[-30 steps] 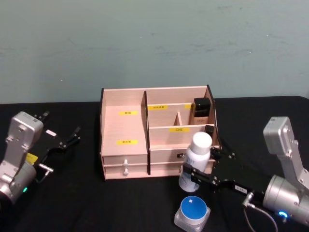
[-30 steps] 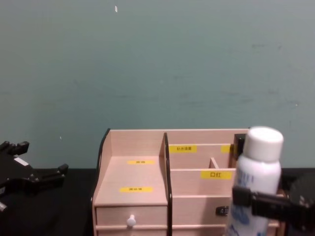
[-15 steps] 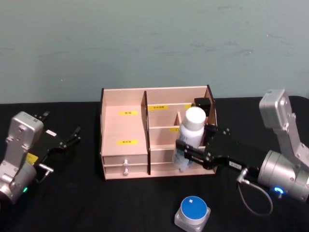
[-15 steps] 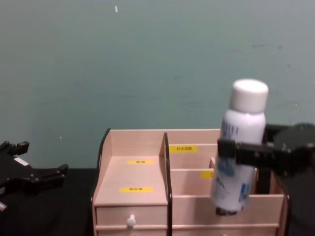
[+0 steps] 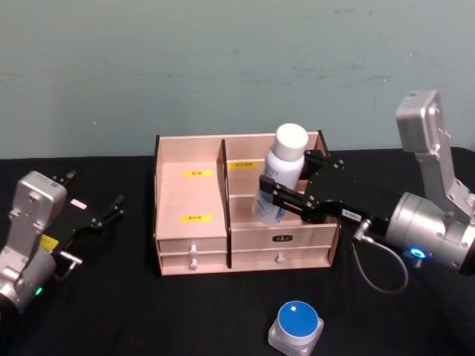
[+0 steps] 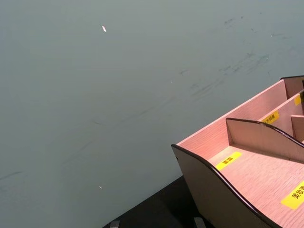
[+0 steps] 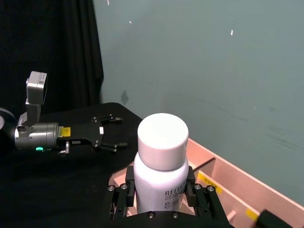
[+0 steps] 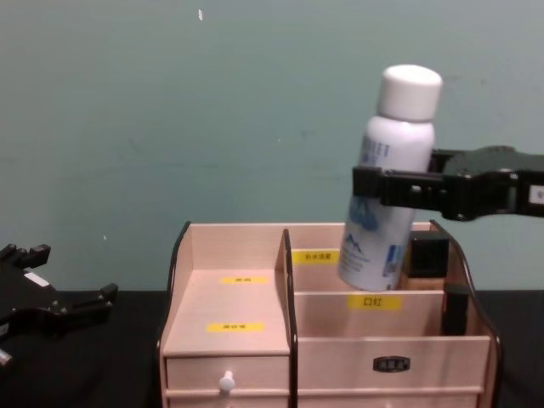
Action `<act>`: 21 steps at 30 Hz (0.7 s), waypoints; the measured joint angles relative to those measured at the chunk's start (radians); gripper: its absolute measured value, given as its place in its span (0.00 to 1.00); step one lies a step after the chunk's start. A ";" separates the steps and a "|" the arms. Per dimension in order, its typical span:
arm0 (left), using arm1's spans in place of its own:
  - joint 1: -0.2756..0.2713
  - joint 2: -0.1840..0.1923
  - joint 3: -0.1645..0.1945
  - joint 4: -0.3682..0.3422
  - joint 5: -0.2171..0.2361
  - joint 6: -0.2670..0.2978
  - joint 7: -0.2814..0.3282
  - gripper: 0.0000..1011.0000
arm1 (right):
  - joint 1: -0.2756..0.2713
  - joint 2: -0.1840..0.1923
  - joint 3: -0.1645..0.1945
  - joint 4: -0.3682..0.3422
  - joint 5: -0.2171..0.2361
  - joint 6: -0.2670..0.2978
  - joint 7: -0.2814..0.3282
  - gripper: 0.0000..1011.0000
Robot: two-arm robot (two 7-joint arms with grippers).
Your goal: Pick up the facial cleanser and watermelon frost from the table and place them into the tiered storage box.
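We find the right gripper [image 5: 276, 194] clenched on the cleanser [image 5: 285, 165]. Its black fingers [image 8: 367, 184] clamp the white body about midway up, one on each side, with the rounded cap above them and the blue graphic below. From the right wrist, the cap rises straight out between the two fingers, and the body fills the gap between them.

The cleanser hangs clear of the bench [image 5: 185, 311]. It is tilted, with its cap leaning toward our right and its base toward our left. From the chest, that base sits low between the walls of the box [image 8: 259, 306], over the rear compartment on the right, just above the wall that bears a yellow label [image 8: 374, 302]. We cannot tell whether the base touches anything inside. Two black-capped bottles [image 8: 426, 254] stand at the box's right end, just beside the base. The gripper reaches in from the bench's right side.

The jar [image 5: 295, 325] stands on the bench toward its front edge, ahead of the box's front right corner. Its blue lid faces up, and it is well apart from the fingers of either gripper.

The left gripper [image 5: 96, 187] hangs over the bench's left side with its fingers spread and empty, well apart from the box's left wall.
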 joint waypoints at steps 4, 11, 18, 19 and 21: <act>0.000 0.000 0.000 0.000 0.000 0.000 0.000 1.00 | 0.045 -0.016 -0.024 0.032 0.002 0.008 0.002 0.59; 0.000 0.000 0.000 0.000 0.000 0.000 0.000 1.00 | 0.109 -0.046 -0.058 0.100 -0.003 0.015 0.003 0.59; 0.000 0.000 0.000 0.000 0.000 0.000 0.000 1.00 | 0.173 -0.082 -0.090 0.179 -0.017 0.018 0.008 0.59; 0.000 0.000 0.000 0.000 0.000 0.000 0.000 1.00 | 0.179 -0.086 -0.093 0.187 -0.019 0.018 0.008 0.59; 0.000 0.000 0.000 0.000 0.000 0.000 0.000 1.00 | 0.201 -0.100 -0.102 0.215 -0.025 0.018 0.010 0.59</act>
